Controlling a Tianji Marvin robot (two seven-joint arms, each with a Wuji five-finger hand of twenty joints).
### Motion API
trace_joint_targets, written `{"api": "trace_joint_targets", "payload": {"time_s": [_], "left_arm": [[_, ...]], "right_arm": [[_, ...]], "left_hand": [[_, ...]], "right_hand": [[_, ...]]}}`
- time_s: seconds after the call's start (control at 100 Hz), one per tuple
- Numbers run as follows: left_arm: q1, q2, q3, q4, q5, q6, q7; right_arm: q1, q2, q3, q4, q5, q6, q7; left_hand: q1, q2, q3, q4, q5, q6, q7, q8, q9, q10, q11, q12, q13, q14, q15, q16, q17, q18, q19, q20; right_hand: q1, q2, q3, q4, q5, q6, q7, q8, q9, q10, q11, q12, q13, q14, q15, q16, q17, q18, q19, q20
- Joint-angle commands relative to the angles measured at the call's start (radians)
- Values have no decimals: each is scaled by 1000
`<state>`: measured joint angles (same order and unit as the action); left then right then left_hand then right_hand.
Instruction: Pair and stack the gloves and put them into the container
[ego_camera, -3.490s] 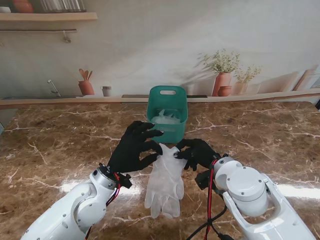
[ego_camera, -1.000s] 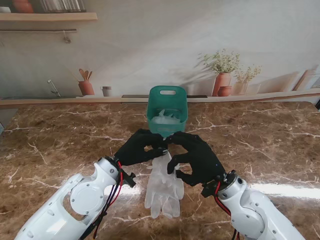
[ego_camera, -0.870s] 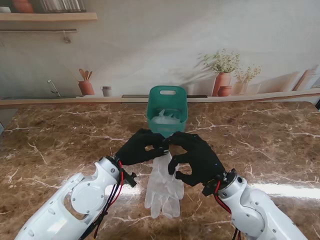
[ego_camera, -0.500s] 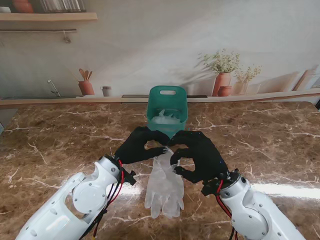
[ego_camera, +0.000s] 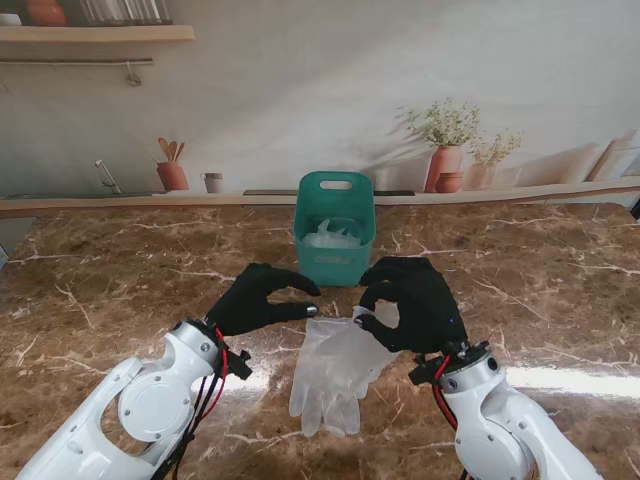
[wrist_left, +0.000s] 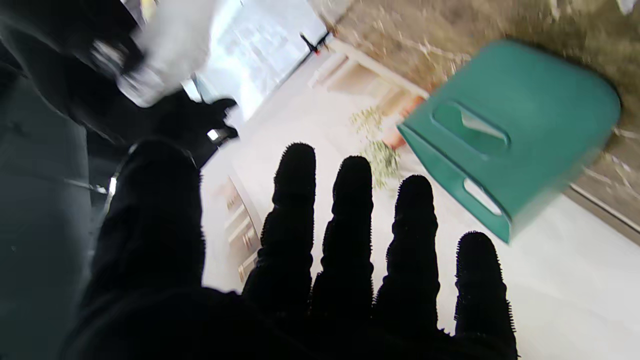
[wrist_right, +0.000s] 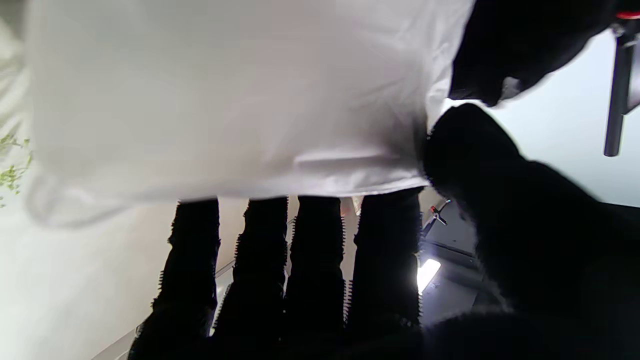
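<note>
Right hand pinches the cuff of the top glove, thumb against fingers, lifting that end so it can be laid straight on the other glove. Left hand, beside the cuff, holds nothing; its fingers are spread. The gloves lie on the table nearer to me than the container. Their long axis runs toward it: fingertips nearest me, cuff at the container end. Another pale glove apparently already lies inside.
</note>
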<state>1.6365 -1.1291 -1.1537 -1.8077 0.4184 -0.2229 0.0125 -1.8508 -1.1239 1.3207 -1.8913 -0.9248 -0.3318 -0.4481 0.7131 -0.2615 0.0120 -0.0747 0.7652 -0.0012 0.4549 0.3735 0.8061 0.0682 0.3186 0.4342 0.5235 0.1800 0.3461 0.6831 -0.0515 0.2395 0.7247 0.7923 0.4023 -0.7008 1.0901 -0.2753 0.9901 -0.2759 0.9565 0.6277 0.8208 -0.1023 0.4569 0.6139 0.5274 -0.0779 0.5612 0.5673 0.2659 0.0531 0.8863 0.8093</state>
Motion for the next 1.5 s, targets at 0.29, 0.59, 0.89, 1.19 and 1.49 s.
{"api": "trace_joint_targets", "payload": {"time_s": [0.29, 0.59, 0.89, 1.19, 1.49], "left_arm": [[-55, 20, 108, 30, 48, -39, -23], [-65, -14, 172, 65, 46, -29, 110], [-41, -18, 142, 47, 29, -52, 127], [-17, -13, 111, 40, 10, -135, 115], [-14, -7, 96, 45, -15, -207, 89]], "right_arm": [[19, 2, -57, -17, 1, 50, 48], [28, -3, -89, -21, 19, 93, 44], [-44, -10, -13, -47, 113, 128, 107], [-66, 2, 41, -55, 371, 217, 359], [-9, 30, 53, -2, 700, 259, 630]], "left_hand": [[-55, -116, -23, 37, -65, 12, -125, -88, -142, -28, -63, -63, -119, -39, -115, -69, -46, -26, -152, -11], [171, -196, 486, -94, 156, -158, 391, -81, 252, -51, 52, 84, 103, -23, 37, 47, -13, -64, -34, 107], [147, -150, 589, -98, 100, -219, 382, 101, 388, -64, 46, 29, 201, -32, 137, 91, -10, -92, 102, 80], [203, -124, 542, -92, 73, -292, 371, 125, 395, -94, 54, 78, 178, -46, 123, 88, -24, -115, 76, 59], [232, -112, 564, -92, 113, -251, 262, -128, 394, -106, 74, 183, 163, -62, 99, 84, -23, -139, 8, 57]], "right_hand": [[4, 12, -3, 26, 17, 11, 21, 27, 10, -1, 3, 27, 33, 5, 0, 24, 17, 7, 44, 24], [-4, 13, -9, 28, 11, -4, 11, 21, 9, 6, 2, 32, 56, 15, 7, 30, 31, 17, 57, 14], [-101, 35, -194, 150, -580, 356, -862, -91, -241, 81, -198, -178, 117, 115, -209, -78, 48, 64, 41, -33], [-156, 90, -434, 206, -843, 541, -998, -179, -413, 165, -193, -293, 115, 136, -264, -97, 44, 57, 27, 5], [-254, 107, -367, 189, -478, 361, -657, -116, -108, 44, 87, 64, 44, 135, -173, 15, -22, 58, -71, -11]]}}
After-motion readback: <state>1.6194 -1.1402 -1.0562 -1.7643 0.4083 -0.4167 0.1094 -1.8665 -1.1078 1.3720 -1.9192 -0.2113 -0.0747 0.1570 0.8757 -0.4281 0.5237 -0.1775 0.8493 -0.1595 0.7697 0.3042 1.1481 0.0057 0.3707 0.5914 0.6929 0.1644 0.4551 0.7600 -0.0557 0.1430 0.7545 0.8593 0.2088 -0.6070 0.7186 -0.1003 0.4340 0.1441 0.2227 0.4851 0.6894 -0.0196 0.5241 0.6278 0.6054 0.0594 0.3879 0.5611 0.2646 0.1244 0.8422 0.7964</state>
